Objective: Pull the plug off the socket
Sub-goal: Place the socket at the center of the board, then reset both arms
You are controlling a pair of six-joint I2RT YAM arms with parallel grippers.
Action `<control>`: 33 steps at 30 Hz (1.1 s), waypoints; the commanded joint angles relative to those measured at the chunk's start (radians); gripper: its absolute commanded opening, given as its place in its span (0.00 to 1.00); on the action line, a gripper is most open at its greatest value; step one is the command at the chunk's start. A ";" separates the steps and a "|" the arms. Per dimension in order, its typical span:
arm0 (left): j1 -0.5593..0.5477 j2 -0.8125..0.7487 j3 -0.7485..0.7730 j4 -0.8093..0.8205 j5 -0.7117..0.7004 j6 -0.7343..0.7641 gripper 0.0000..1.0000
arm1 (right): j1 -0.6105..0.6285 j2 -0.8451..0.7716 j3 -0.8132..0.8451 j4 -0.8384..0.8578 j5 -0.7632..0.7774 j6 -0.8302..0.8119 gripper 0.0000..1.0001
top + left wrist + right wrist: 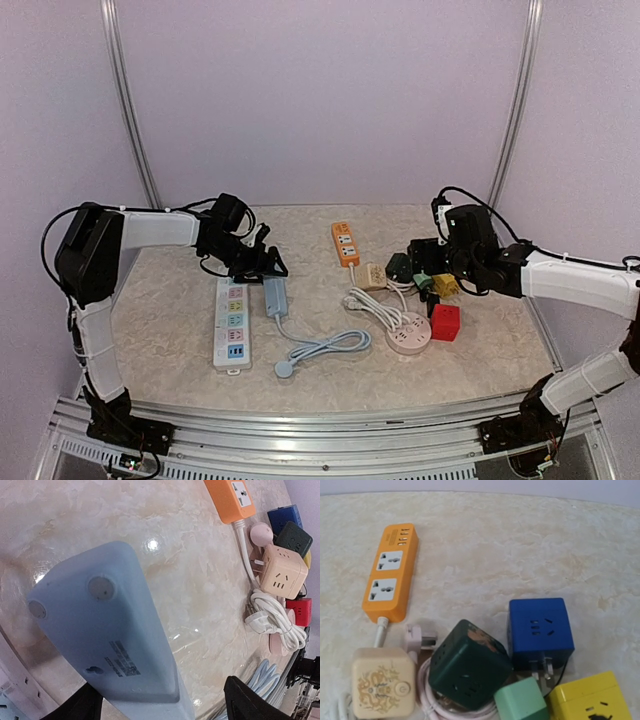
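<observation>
Left hand [266, 264], spread and pinching nothing, hovers over the upturned grey power strip [107, 630], whose plug [284, 369] lies loose on the worktop [170, 300] in front of it, probably light and rigid, best gripped across its body, not the limp cord [322, 347].

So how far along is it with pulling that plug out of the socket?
Looks mostly done: the grey plug lies loose on the table, and no plug shows in the white power strip. In hand: the left claw straddles the pale blue strip, jaws open, not gripping. Left: probably just backing that arm away.
</observation>
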 commanded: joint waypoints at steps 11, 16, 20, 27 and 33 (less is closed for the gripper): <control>0.093 -0.118 -0.074 0.165 0.015 -0.009 0.99 | -0.027 0.048 0.010 0.048 -0.062 -0.043 1.00; 0.185 -0.191 -0.114 0.248 0.003 0.004 0.99 | -0.121 0.071 -0.003 0.078 -0.184 -0.036 1.00; 0.287 -0.253 -0.172 0.362 -0.030 0.018 0.99 | -0.235 0.095 -0.011 0.115 -0.252 -0.045 1.00; 0.483 -0.399 -0.380 0.571 -0.089 0.009 0.99 | -0.467 0.097 -0.026 0.138 -0.358 -0.075 1.00; 0.635 -0.565 -0.601 0.761 -0.148 -0.007 0.99 | -0.599 -0.017 -0.120 0.260 -0.387 -0.109 1.00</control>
